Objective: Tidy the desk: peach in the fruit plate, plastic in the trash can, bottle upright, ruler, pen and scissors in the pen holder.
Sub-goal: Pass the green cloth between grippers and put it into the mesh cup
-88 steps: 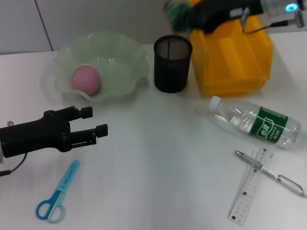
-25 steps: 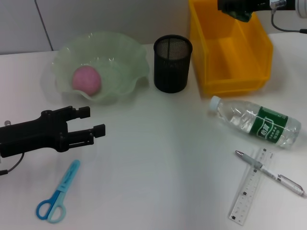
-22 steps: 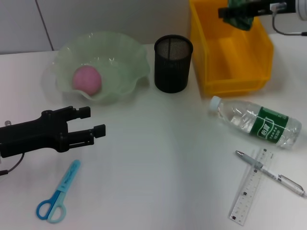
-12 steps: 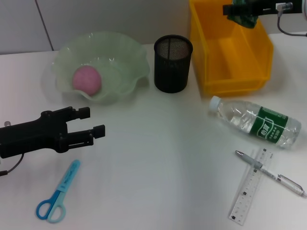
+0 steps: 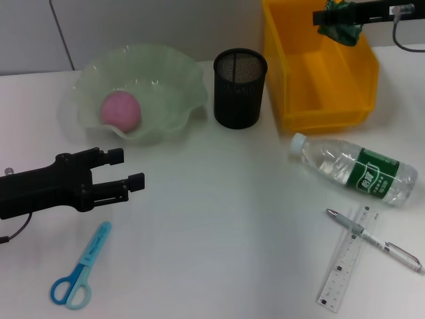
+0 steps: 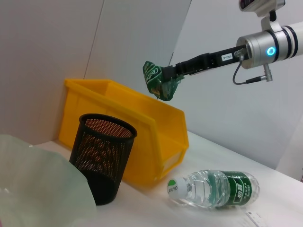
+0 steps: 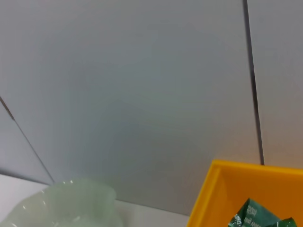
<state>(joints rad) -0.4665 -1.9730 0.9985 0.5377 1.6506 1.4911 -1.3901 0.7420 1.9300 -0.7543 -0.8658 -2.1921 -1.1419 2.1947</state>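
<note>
Green crumpled plastic (image 5: 340, 20) is dangling from the right gripper (image 5: 330, 16), pinched tight over the far side of the yellow trash can (image 5: 319, 73), above its rim. Meanwhile the left gripper (image 5: 126, 169) is hanging out near the blue scissors (image 5: 80, 266) with jaws spread and gripping nothing.

Black left pincer (image 5: 129, 169); silver right arm (image 6: 265, 45) with blue-lit ring, cable.

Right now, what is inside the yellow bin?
The yellow bin shows only bare floor. The right gripper holds the green plastic above it. Its near wall hides the front floor strip.
</note>
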